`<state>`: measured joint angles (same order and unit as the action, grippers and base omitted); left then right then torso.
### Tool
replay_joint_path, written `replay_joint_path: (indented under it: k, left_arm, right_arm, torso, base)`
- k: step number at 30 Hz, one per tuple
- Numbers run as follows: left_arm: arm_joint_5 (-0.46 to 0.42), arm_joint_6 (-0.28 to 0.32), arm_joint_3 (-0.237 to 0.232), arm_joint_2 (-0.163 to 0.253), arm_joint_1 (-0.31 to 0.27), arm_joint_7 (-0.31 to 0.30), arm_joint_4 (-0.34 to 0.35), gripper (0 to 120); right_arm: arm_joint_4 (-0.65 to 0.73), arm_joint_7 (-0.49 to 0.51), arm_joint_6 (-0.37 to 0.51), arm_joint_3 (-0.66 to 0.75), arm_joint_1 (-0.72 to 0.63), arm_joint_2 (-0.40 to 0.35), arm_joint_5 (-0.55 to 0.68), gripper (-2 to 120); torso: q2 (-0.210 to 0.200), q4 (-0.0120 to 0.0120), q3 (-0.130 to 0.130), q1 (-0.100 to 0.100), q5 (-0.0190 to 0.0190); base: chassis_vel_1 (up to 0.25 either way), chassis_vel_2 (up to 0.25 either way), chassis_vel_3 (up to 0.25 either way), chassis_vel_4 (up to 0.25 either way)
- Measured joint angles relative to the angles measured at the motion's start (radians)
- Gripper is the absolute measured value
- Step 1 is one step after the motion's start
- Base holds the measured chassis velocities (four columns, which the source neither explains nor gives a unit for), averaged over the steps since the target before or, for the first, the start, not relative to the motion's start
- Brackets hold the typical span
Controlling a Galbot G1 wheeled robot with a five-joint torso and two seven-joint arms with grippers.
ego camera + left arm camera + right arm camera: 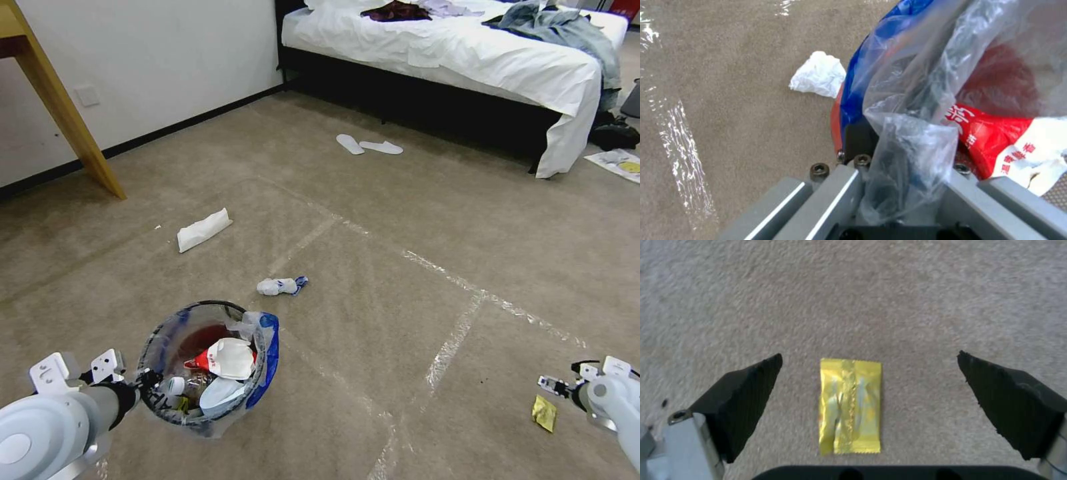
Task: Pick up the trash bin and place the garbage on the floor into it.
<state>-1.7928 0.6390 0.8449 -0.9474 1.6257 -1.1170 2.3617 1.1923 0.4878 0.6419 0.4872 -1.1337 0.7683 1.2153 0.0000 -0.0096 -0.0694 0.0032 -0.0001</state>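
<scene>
Trash bin: clenched by my left tool, part-filled. Right tool: released, straddling yellow wrapper. Tissues still on floor.

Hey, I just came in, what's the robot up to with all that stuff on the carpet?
It is collecting litter. The left gripper is shut on the rim of the trash bin, which already holds wrappers. The right gripper is open over a yellow wrapper lying flat on the carpet. A crumpled tissue and a folded white paper lie farther off.
</scene>
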Motion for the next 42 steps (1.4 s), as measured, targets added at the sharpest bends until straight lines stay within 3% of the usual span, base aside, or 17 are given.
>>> replay_joint_path:
  k: [6,11,17,42]
  left_arm:
    - [0.004,0.000,0.002,-0.003,0.003,0.001,-0.003,0]
    - [0.004,0.000,0.002,-0.002,0.000,0.002,-0.007,0]
    - [0.004,0.000,0.002,0.000,-0.003,0.004,-0.009,0]
    - [0.008,-0.001,0.003,-0.001,0.005,0.004,-0.009,0]
  right_arm:
    - [-0.034,0.087,0.022,-0.032,0.039,0.010,0.052,100]
    - [-0.056,0.094,0.031,-0.023,0.035,0.016,0.066,100]
    - [-0.124,0.015,0.027,-0.008,0.035,0.023,0.053,100]
    - [-0.170,-0.060,0.002,-0.060,0.100,0.084,-0.004,100]
  torso:
    - [0.000,0.0000,0.000,0.000,0.0001]
    - [0.000,-0.0001,0.000,0.000,0.0002]
    - [0.000,-0.0004,0.000,0.000,0.0001]
    - [0.000,-0.0002,0.000,0.000,0.0001]
  base:
    - [0.000,0.000,0.000,0.000]
    - [0.000,0.000,0.000,0.000]
    - [0.000,0.000,0.000,0.000]
    - [0.000,0.000,0.000,0.000]
